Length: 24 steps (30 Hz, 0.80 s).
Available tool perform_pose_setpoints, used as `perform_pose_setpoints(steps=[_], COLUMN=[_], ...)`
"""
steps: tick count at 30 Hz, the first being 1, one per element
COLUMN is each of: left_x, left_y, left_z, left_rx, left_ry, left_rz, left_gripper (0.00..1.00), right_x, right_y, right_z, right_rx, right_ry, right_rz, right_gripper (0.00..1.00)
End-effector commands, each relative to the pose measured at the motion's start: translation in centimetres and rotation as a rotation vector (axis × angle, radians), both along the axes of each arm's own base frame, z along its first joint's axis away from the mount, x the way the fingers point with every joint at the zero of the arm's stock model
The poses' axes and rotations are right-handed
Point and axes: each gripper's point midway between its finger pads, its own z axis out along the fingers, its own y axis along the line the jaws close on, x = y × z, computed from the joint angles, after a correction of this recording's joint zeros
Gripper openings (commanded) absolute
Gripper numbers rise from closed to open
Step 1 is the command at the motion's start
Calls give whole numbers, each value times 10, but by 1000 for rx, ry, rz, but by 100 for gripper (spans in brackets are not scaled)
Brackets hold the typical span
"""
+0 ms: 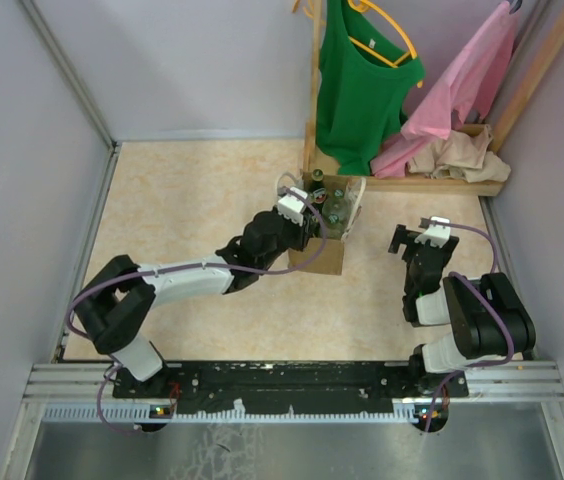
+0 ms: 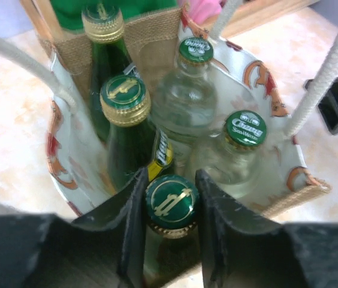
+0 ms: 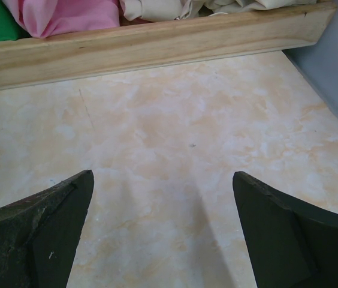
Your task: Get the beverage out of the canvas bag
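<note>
The tan canvas bag [image 1: 328, 252] stands upright mid-table; in the left wrist view its burlap wall [image 2: 151, 36] and white rope handles [image 2: 331, 66] show. Inside stand three green-glass bottles and two clear ones [image 2: 244, 128]. The nearest beverage, a green bottle with a green and gold cap [image 2: 171, 203], sits between my left gripper's fingers. The left gripper [image 2: 170, 175] reaches into the bag's mouth, and both fingers press against that cap. My right gripper [image 1: 417, 238] hovers right of the bag, open over bare tabletop [image 3: 163, 174].
A wooden rack base [image 3: 157, 42] runs along the back right, with pink cloth [image 1: 462, 90] and beige cloth [image 1: 457, 155] heaped on it. A green shirt [image 1: 362, 80] hangs above the bag. Grey walls close in on both sides.
</note>
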Motion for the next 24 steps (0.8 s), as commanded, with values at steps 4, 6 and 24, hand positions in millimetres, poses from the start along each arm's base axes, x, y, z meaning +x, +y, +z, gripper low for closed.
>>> perform_pose_setpoints(steps=[4,6,24], left_x=[8,8,-2], left_y=[1,2,10], left_z=[-2,2,143], left_rx=[-2,-10,-136], left_ry=[-28,-29,-319], left_rz=[47,48,-4], left_gripper=[0,0,0], right_x=[8,8,8], right_y=[0,0,0], right_z=[24,23,23], right_rx=[9,9,8], right_ry=[-83,-82,-82], right_rz=[-4,-4,-4], right_gripper=[99,99,99])
